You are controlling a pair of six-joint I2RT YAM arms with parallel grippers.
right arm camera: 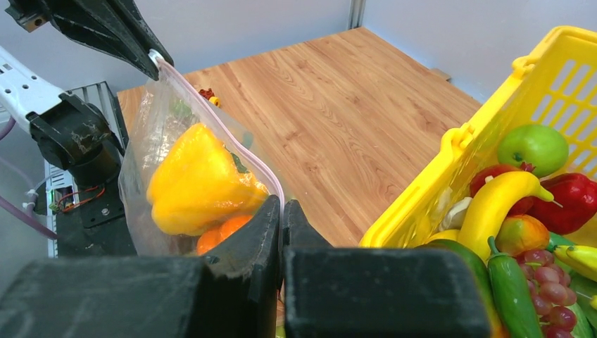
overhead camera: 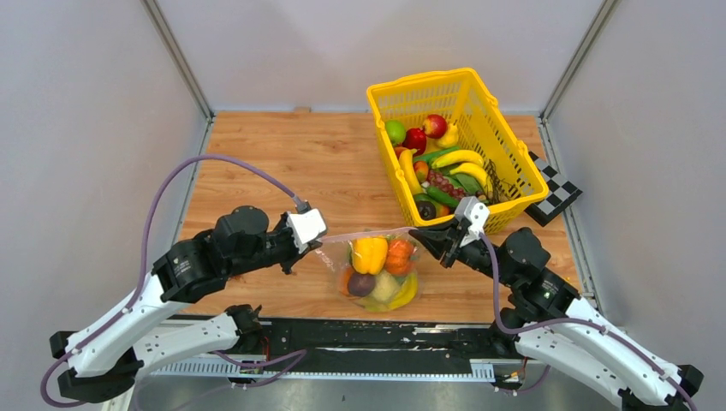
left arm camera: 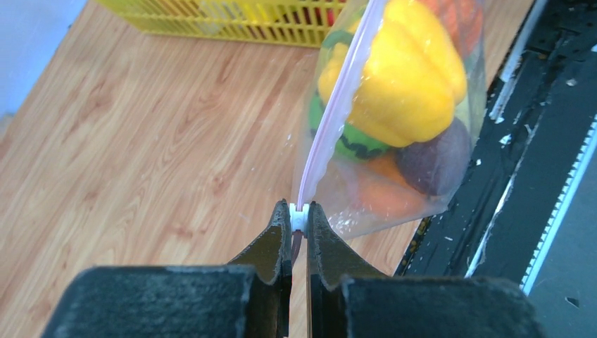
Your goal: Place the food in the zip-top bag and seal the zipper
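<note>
The clear zip-top bag [overhead camera: 372, 272] is stretched between both grippers near the table's front edge. Inside it is food: a yellow pepper [left arm camera: 405, 70], an orange piece [right arm camera: 225, 229], a dark purple piece [left arm camera: 436, 162] and a banana [overhead camera: 406, 293]. The pinkish zipper [left arm camera: 331, 120] runs taut along the bag's top edge. My left gripper [left arm camera: 299, 215] is shut on the small white slider at the zipper's left end. My right gripper [right arm camera: 281, 204] is shut on the bag's top edge at the other end. More food lies in the yellow basket [overhead camera: 419, 84].
The basket [right arm camera: 450, 176] stands at the back right, close to my right gripper, with apples, bananas, grapes and green vegetables in it. A checkered board [overhead camera: 555, 190] lies beside its right side. The black rail [overhead camera: 360, 330] runs just below the bag.
</note>
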